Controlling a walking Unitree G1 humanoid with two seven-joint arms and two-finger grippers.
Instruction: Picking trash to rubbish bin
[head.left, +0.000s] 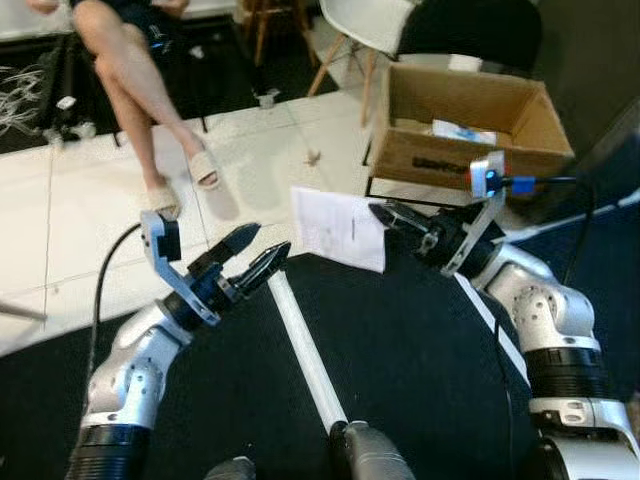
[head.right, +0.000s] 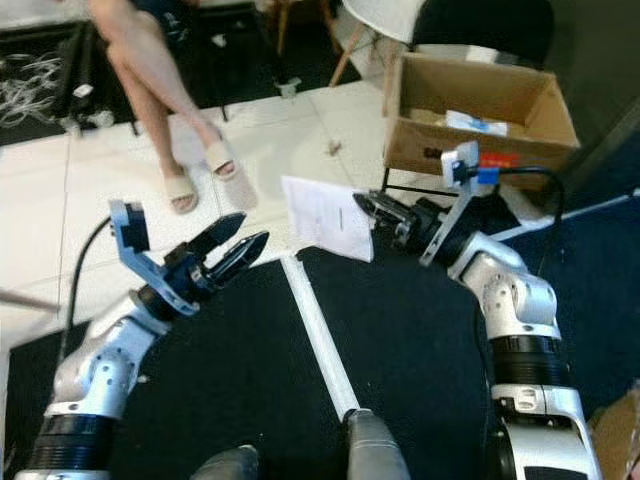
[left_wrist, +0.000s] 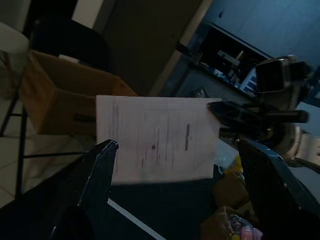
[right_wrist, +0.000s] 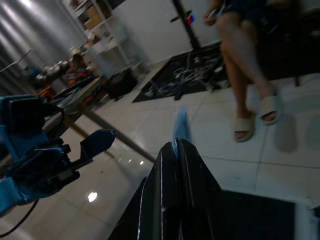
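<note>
Right gripper (head.left: 382, 214): fingers pressed together on one edge of the paper (head.left: 338, 228); the sheet is held up in the air over the seam between the white tiles (head.left: 60, 230) and the dark mat (head.left: 410, 340). Left gripper (head.left: 262, 254): fingers slightly spread, nothing held, poised just beside the sheet's other side.

Step judged in hand: trash picked up, carrying not yet finished. Next move calls for a swing of the right arm toward the box (head.left: 465, 125), then release over its open top.

Box: cardboard, open, set beyond the mat's far corner; a white and blue item (head.left: 462, 132) is seen inside.

A seated person's legs (head.left: 140, 100) are noted over the tiles.
</note>
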